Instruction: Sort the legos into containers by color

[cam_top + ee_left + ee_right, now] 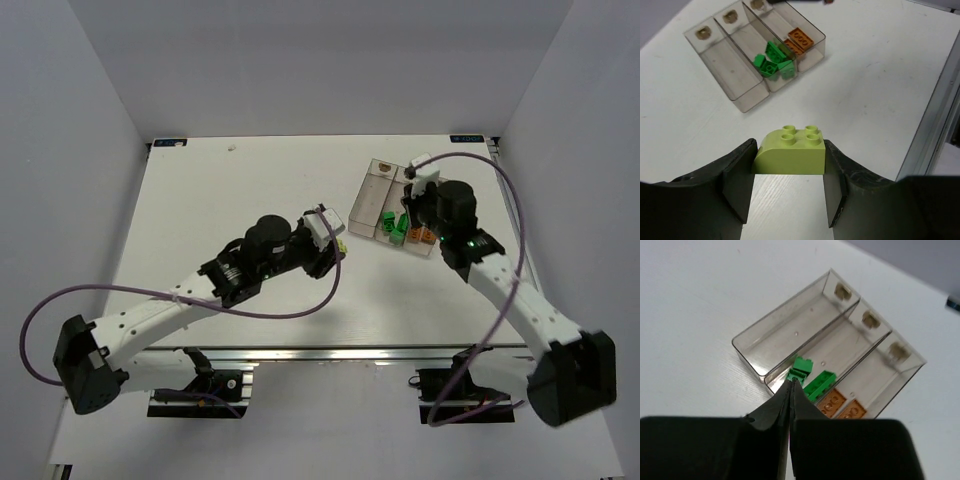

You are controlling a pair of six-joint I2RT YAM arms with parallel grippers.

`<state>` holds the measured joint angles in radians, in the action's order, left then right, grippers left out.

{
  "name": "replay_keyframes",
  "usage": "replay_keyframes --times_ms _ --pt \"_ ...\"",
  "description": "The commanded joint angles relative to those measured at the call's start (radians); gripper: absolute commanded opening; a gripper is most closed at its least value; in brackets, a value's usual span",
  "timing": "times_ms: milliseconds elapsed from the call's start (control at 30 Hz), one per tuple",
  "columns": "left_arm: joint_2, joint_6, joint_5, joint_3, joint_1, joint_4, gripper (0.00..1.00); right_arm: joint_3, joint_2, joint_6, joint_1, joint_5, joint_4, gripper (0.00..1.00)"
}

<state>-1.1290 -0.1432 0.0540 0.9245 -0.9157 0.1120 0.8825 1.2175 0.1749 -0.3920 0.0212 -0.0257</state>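
The left gripper (335, 248) is clenched on a yellow-green lego brick (790, 152). One finger presses each side of it, the studs point up and the rounded edge faces left in the wrist view. The brick is lifted off the white table (230, 200).

The containers (352, 222) lie to the right of this gripper and a little farther, quite near to it. Their long axis runs from near to far and leans slightly right at the far end. The left bin (722, 65) is empty and is the closest one to the held brick. The middle bin holds the dark green bricks (771, 60) and the right bin the orange bricks (800, 39).

I judge that the yellow-green brick belongs in the empty left bin, so the left arm needs only a short reach to the right and far side, over the low clear wall.

The right gripper (791, 386) hangs over the near end of the middle bin, with its fingers pressed together on nothing. It stands just beside the target bin, so the room there is narrow. Left of the containers the table gives free space for the approach.
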Motion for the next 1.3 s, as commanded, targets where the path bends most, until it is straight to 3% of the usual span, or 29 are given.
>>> replay_keyframes --times_ms 0,100,200,267,333,433,733,967,1000,1267 --pt "-0.086 0.114 0.159 0.036 0.055 -0.069 0.12 -0.075 -0.171 0.081 0.005 -0.127 -0.052 0.0" --pt "-0.203 0.236 0.299 0.109 0.138 -0.094 0.12 -0.086 -0.232 0.113 0.013 -0.233 -0.022 0.0" --pt "-0.326 0.316 0.353 0.201 0.204 -0.087 0.12 -0.094 -0.26 0.149 0.013 -0.268 -0.006 0.0" --pt "-0.392 0.321 0.336 0.291 0.216 -0.039 0.12 -0.093 -0.265 0.159 0.013 -0.254 0.0 0.01" --pt "-0.498 0.333 0.304 0.353 0.221 -0.008 0.13 -0.088 -0.273 0.158 0.013 -0.239 0.0 0.12" --pt "-0.65 0.356 0.259 0.496 0.224 0.07 0.14 -0.088 -0.285 0.159 0.016 -0.23 0.003 0.19" --pt "-0.991 0.393 0.141 0.917 0.224 0.192 0.19 -0.134 -0.335 0.175 0.035 -0.156 -0.069 0.24" --pt "-1.098 0.41 0.064 1.028 0.224 0.199 0.37 -0.132 -0.322 0.169 0.036 -0.15 -0.072 0.25" --pt "-1.111 0.412 0.054 1.033 0.224 0.202 0.43 -0.132 -0.319 0.169 0.036 -0.149 -0.072 0.25" --pt "-1.117 0.419 0.038 1.03 0.224 0.199 0.6 -0.135 -0.319 0.17 0.038 -0.147 -0.074 0.26"
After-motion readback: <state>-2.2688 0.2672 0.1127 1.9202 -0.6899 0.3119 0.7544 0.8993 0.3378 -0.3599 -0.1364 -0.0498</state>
